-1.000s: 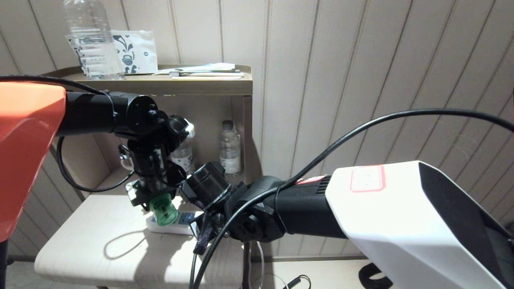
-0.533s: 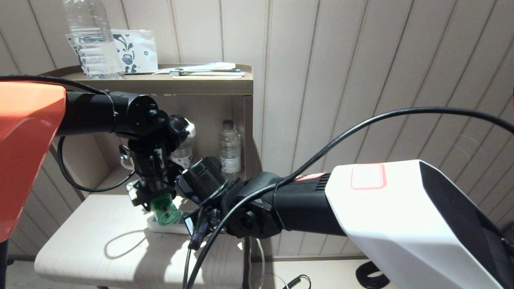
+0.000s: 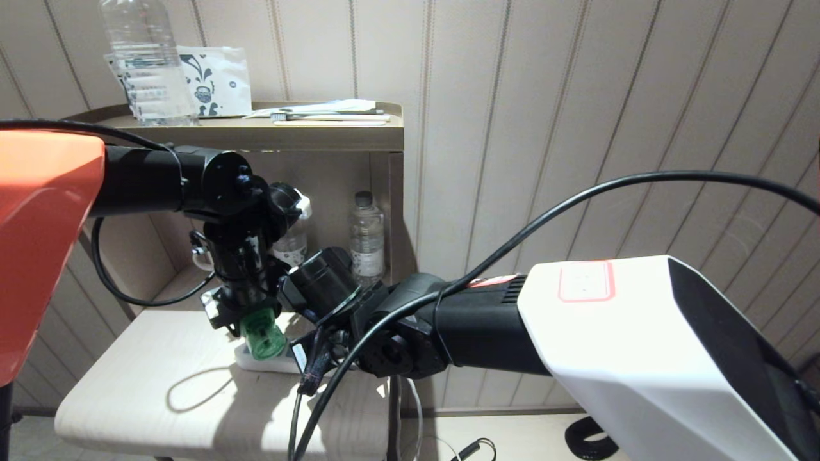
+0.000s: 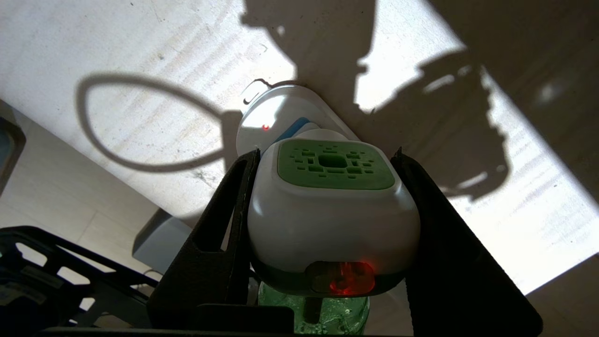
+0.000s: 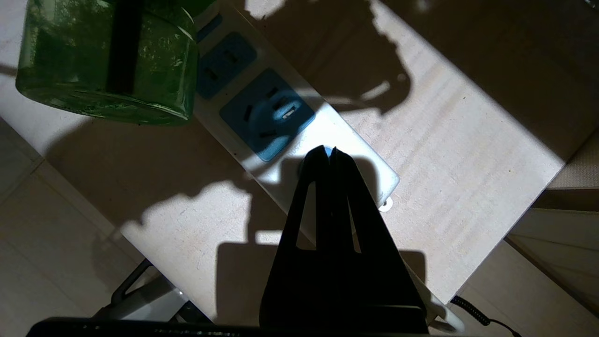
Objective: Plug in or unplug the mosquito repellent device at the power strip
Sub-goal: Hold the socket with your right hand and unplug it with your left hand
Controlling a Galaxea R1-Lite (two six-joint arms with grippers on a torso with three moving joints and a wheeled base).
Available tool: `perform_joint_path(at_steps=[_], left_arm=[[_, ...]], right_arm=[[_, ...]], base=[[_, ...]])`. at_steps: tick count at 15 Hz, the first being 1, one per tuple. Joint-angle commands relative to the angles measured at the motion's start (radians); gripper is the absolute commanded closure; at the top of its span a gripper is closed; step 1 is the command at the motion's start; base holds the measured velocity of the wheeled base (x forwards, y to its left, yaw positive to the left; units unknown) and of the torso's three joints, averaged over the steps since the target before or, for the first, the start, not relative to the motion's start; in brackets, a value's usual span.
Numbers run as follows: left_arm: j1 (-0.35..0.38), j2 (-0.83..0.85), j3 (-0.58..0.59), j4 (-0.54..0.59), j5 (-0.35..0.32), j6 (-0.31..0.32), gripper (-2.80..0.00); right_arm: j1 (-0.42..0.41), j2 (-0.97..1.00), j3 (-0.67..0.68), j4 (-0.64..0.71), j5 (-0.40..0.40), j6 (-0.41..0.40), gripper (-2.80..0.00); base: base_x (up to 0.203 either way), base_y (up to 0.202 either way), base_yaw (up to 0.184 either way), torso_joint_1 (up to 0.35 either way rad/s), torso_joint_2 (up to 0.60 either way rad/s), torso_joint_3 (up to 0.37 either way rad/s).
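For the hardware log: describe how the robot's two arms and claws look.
Left arm: orange shell, black tubular forearm, looped black cable. Right arm: white shell with red-outlined label, black trim, long black cable. Left claw and right claw: matte black tapering fingers with cut-out slots.

head view looks down over arms; both wrist views close above power strip point(image 5: 299, 140).

A clear water bottle point(image 3: 146, 61) and a printed white packet point(image 3: 218, 82) stand on the shelf top point(image 3: 333, 136); a smaller bottle point(image 3: 366, 237) stands below, behind the pale wooden bench point(image 3: 141, 397).
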Motion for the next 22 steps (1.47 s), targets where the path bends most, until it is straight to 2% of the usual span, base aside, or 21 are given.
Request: perform_joint_path(at_steps=[1,3,7,11,22], left_arm=[[0.000,-0.002,0.008,0.007,-0.028,-0.006,0.00],[0.000,-0.012,0.019,0.004,-0.060,-0.004,0.00],[-0.002,-0.028,0.012,-0.007,-0.064,0.003,0.00],[-0.002,-0.036,0.008,-0.013,-0.106,0.003,0.00],[-0.002,-0.014,-0.004,-0.013,-0.103,0.004,0.00]], right_arm=[[-0.001,-0.002,0.012,0.001,0.000,0.003,0.00],[-0.001,-0.009,0.011,0.001,0.000,-0.001,0.00],[-0.001,-0.013,0.005,0.001,0.000,-0.002,0.00],[-0.001,-0.001,0.002,-0.002,0.002,-0.001,0.00],[-0.002,0.039,0.020,-0.004,0.003,0.006,0.00]], base=[[0.000,0.000,0.000,0.000,0.00,0.000],[0.000,0.000,0.000,0.000,0.00,0.000],[0.000,0.000,0.000,0.000,0.00,0.000],[0.000,0.000,0.000,0.000,0.00,0.000],[0.000,0.000,0.000,0.000,0.00,0.000]])
